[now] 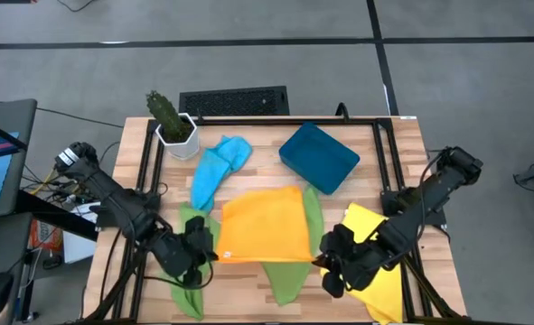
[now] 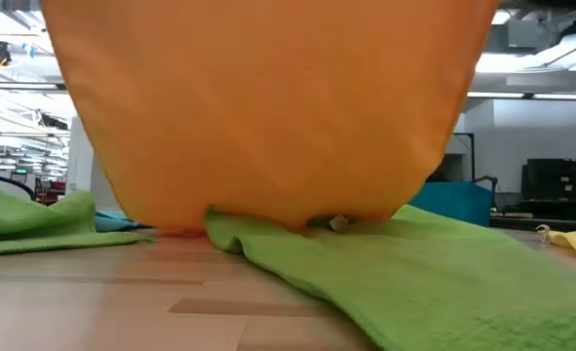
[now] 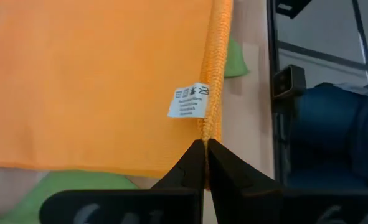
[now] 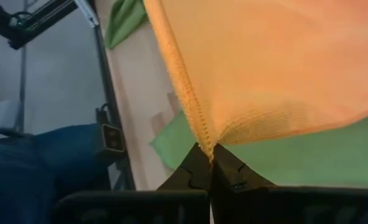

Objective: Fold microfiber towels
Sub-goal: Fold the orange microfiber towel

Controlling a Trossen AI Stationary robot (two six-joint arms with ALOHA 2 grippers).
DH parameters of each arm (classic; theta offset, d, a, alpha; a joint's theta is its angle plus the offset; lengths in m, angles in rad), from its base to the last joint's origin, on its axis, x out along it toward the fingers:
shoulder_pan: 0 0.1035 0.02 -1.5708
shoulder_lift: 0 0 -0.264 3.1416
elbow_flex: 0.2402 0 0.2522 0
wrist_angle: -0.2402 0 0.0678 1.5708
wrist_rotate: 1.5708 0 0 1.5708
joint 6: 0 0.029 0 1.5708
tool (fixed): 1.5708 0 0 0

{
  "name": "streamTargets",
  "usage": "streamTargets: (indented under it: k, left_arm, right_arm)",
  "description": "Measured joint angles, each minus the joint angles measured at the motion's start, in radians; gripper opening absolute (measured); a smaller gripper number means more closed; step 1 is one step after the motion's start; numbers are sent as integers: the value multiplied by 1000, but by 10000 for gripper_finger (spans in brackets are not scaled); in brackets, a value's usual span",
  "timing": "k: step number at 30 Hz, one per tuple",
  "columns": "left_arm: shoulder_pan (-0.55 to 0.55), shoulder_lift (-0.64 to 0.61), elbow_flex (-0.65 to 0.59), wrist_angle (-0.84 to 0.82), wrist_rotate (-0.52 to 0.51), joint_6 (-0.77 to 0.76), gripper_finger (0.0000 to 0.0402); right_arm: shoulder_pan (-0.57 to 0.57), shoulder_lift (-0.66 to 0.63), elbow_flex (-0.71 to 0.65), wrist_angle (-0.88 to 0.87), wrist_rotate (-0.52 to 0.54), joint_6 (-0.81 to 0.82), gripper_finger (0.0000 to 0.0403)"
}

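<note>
The orange towel (image 1: 262, 224) is spread at the table's middle over a green towel (image 1: 289, 271). My left gripper (image 1: 214, 252) is shut on its near left corner and my right gripper (image 1: 321, 258) is shut on its near right corner. In the low view the orange towel (image 2: 268, 107) hangs as a sheet, and its lower part rests on the green towel (image 2: 385, 273). A second green towel (image 1: 192, 271) lies under my left arm. A light blue towel (image 1: 217, 167) lies at the far left. A yellow towel (image 1: 379, 266) lies under my right arm. My left gripper pinches the orange towel's corner at its hemmed edge (image 3: 207, 134) between the two fingertips, just beside the white care label (image 3: 190, 101). The corner is lifted and the cloth stretches away from the fingers. My right gripper pinches the towel's other near corner (image 4: 203, 142) between its fingertips, where two hems meet. The cloth rises clear of the green towel (image 4: 283, 155) there.
A dark teal bin (image 1: 319, 156) stands at the far right of the middle. A potted cactus (image 1: 172, 126) stands at the far left corner. A black frame rail (image 1: 386, 153) runs along the table's sides.
</note>
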State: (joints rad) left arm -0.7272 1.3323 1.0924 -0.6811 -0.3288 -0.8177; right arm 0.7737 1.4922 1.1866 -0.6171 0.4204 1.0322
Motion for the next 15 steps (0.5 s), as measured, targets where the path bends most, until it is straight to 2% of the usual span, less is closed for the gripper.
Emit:
streamTargets:
  k: [7,15]
  left_arm:
    - [-27,31,-2,-18,-16,-61,0]
    - [40,28,-2,-155,-86,91,0]
  right_arm:
    - [-12,1,0,13,1,-43,12]
    - [-189,1,0,-69,-25,-261,12]
